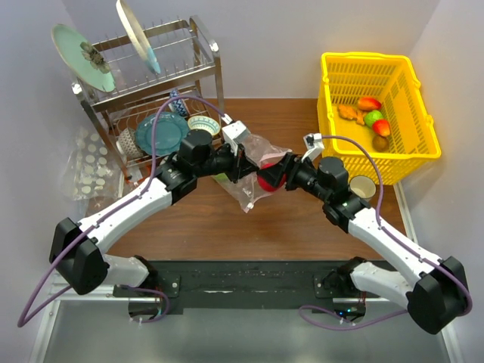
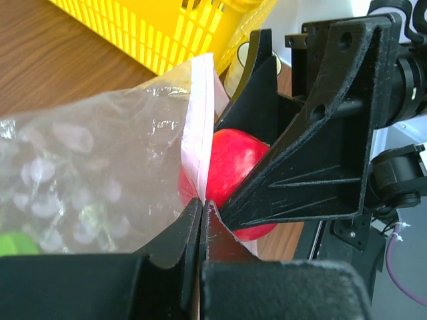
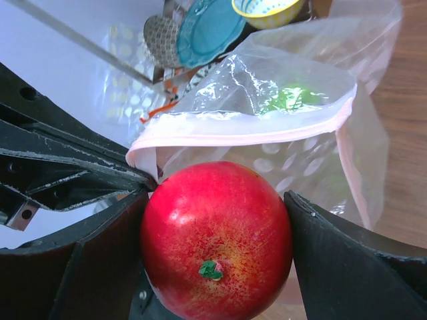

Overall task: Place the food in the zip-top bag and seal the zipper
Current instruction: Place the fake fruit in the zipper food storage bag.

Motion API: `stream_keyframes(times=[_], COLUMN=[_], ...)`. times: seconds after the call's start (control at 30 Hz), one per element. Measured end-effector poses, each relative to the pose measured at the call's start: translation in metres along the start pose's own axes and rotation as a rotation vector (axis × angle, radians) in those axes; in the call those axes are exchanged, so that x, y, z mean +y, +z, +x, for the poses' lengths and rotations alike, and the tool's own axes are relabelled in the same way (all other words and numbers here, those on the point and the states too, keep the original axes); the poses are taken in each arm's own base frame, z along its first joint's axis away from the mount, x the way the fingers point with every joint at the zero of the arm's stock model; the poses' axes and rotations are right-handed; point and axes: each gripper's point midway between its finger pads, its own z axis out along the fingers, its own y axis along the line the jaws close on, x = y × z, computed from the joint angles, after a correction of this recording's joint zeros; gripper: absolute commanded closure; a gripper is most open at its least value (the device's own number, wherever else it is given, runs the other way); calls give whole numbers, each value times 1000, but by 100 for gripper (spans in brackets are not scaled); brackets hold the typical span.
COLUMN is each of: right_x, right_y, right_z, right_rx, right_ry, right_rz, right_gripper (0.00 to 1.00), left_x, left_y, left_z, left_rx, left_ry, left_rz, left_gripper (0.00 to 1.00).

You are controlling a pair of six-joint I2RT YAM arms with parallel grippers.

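Observation:
The zip-top bag is held off the table in the middle, clear with a pink zipper along its mouth. My left gripper is shut on the mouth edge at the zipper. My right gripper holds a glossy red fruit, which sits right at the bag's opening. A green piece of food lies inside the bag. More food, red, green, orange and tan, lies in the yellow basket.
A metal dish rack with plates and bowls stands at the back left. Beside it lies a clear bag with white dots. A small cup stands in front of the basket, next to my right arm.

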Motion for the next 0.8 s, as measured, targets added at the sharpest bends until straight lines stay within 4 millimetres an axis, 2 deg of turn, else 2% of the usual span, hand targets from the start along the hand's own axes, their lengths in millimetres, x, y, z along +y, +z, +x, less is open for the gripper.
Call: stream_keyframes(times=[0.07, 0.1, 0.2, 0.43, 0.6, 0.8], right_x=[1, 1, -1, -1, -13, -11], right_y=[0, 0, 0, -2, -15, -38], right_z=[-3, -5, -7, -9, -14, -40], right_rx=[-24, -34, -49, -64, -82, -121], right_ry=[5, 5, 7, 6, -10, -72], right_rz=[11, 15, 32, 47, 130, 231], right_gripper=[9, 2, 1, 3, 12, 16], left_x=[0, 0, 1, 0, -4, -2], left_y=[0, 0, 0, -2, -4, -5], left_z=[-3, -4, -7, -10, -12, -13], left_rx=[-10, -15, -24, -33, -38, -39], left_ry=[2, 4, 2, -28, -54, -64], left_rz=[6, 10, 10, 28, 61, 60], left_gripper=[100, 100, 100, 100, 100, 100])
